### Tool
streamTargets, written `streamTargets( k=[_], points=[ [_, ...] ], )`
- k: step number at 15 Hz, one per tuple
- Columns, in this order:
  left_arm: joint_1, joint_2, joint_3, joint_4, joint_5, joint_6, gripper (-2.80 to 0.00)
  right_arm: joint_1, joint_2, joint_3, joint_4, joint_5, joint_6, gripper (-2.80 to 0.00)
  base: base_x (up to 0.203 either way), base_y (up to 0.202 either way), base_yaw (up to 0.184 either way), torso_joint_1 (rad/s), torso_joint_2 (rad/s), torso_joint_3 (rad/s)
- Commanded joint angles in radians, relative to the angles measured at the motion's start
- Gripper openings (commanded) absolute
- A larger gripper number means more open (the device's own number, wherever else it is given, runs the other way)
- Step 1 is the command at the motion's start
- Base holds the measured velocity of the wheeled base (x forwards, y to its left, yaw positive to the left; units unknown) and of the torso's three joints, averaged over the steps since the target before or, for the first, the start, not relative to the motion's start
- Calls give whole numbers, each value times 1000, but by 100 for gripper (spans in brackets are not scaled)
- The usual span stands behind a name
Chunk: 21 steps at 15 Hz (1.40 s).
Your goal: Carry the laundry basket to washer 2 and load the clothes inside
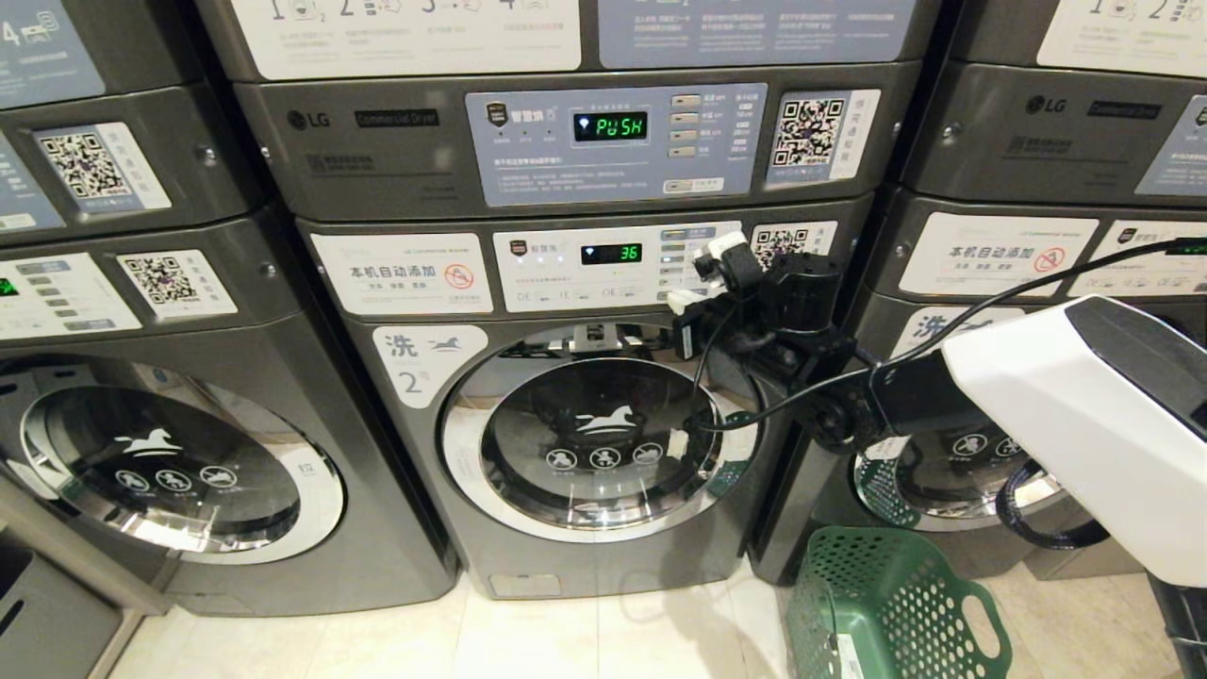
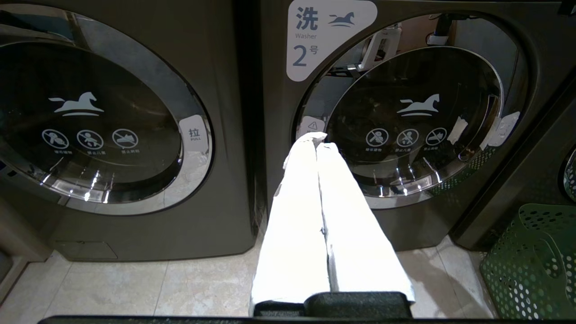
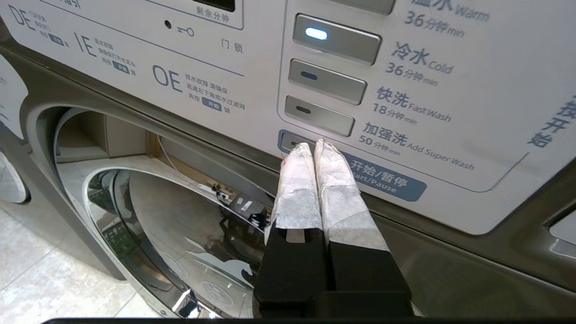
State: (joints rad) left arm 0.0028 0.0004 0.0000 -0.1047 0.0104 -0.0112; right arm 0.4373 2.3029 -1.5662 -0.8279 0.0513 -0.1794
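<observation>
two grippers show, each with its white-wrapped fingers pressed together and nothing between them. nearest the camera in the head view, the right arm's white shell reaches in from the right edge, and just below it the laundry basket (image 1: 891, 608) stands on the pale tiled floor (image 1: 566, 641), in front of the gap between washer 2 (image 1: 585, 405) and the machine to its right. no clothes can be seen through the basket's perforated wall or over its rim from here. the left gripper (image 2: 316, 140) hangs low, clenched, pointing at the lower left edge of washer 2's door (image 2: 418, 121), with the basket off to one side. farther in, the door of washer 2 is closed, its glass dark with a white horse mark, and the label with "2" sits at its upper left. farthest, the right gripper (image 3: 314, 148) is raised to the control panel (image 3: 360, 90), its tips touching or just short of the start/pause button (image 3: 355, 173); the display (image 1: 611, 253) reads 36.
</observation>
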Motion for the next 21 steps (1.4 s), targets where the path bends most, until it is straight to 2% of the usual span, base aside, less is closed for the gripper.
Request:
streamTargets(
  k=[1, 13, 17, 21],
  points=[
    [0, 0, 40, -1, 0, -1, -280, 0, 17, -8, -4, -1, -2, -280, 0, 0, 0, 0, 0, 0],
    [0, 0, 40, -1, 0, -1, -280, -9, -12, 34, -4, -6, 2, -280, 0, 0, 0, 0, 0, 0],
    [0, 0, 40, -1, 0, -1, -280, -5, -95, 211, -9, -4, 1, -280, 0, 0, 0, 0, 0, 0],
    [0, 0, 40, -1, 0, 0, -280, -4, -347, 516, 16, -15, -4, -280, 0, 0, 0, 0, 0, 0]
  ],
)
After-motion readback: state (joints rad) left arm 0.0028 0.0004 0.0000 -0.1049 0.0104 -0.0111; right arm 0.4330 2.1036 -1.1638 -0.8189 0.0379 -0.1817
